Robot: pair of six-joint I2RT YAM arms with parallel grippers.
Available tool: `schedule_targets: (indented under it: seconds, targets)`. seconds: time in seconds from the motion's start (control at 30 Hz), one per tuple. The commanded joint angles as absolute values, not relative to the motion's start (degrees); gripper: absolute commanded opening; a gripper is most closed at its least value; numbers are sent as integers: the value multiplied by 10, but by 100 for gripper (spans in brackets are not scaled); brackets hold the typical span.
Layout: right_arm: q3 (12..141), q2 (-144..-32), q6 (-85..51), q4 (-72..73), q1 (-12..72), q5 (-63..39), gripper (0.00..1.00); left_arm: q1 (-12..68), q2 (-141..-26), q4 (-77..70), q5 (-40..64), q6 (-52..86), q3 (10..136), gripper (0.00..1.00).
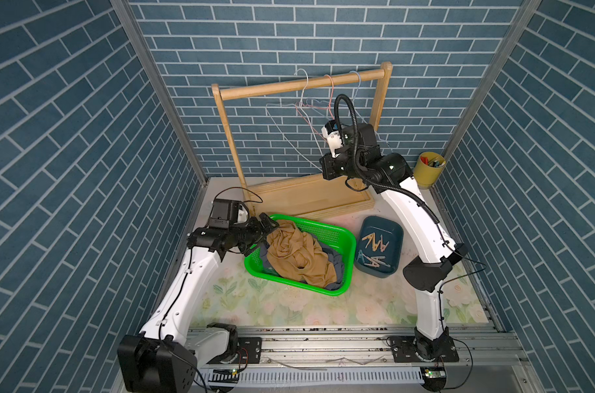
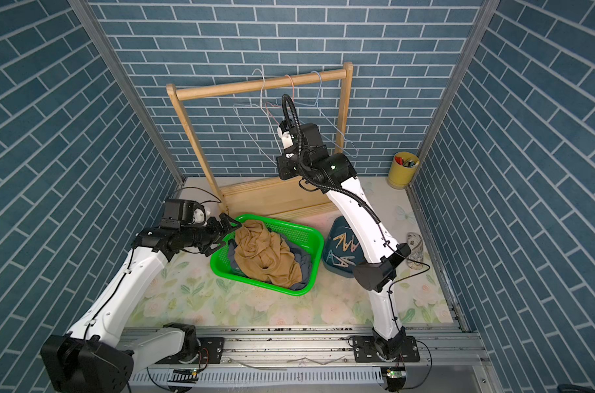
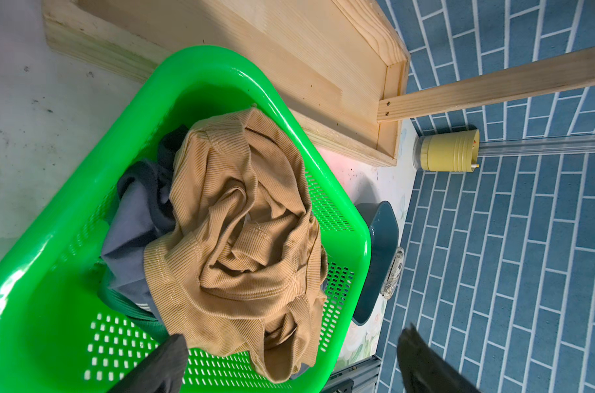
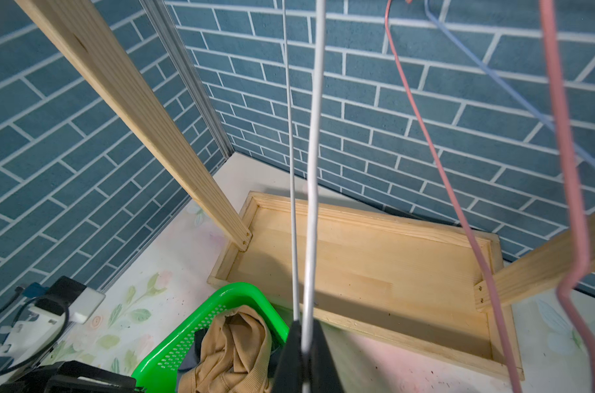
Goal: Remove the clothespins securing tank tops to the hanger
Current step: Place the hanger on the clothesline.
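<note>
mock laundry lab cell: printed brick walls (image 1: 68,136), alu rails (image 1: 323,342), wooden rack (image 1: 272,87).

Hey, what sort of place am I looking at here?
Probably a mock laundry corner staged for robot work: printed brick walls on metal framing, a wooden rack with wire hangers, and a green basket holding tank tops.

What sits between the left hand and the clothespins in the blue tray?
The green basket, heaped with tank tops, lies between the open left hand and the clothespins, as both top views show.
</note>
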State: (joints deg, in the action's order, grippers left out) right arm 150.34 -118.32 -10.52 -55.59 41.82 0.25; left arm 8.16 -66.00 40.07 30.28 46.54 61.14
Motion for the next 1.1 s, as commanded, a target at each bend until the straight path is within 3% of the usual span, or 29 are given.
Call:
schedule_targets:
  seconds: [0.0,0.3,0.33,0.37,0.4,0.5,0.63,0.87,1.07]
  targets:
    - [1525,-1197,-115,-600,404,-35,0,79,-664,418,300,448,621,98]
    - [1474,-1191,-122,-641,389,-61,2,80,-666,417,293,443,614,98]
    - [1463,-1183,-123,-634,389,-59,17,79,-665,418,289,440,616,98]
    - [1446,-1171,-125,-623,388,-55,39,80,-665,419,285,437,617,98]
    - [1429,-1158,-126,-608,389,-54,53,79,-662,418,284,432,619,97]
    - [1368,-1108,-124,-553,390,-54,66,79,-660,422,254,395,639,96]
    - [1247,-1010,-113,-459,392,-54,71,78,-654,422,196,358,671,96]
    - [925,-768,-98,-334,385,68,72,74,-603,385,50,296,679,96]
    - [623,-612,-185,-250,297,181,80,74,-539,144,-122,182,516,99]
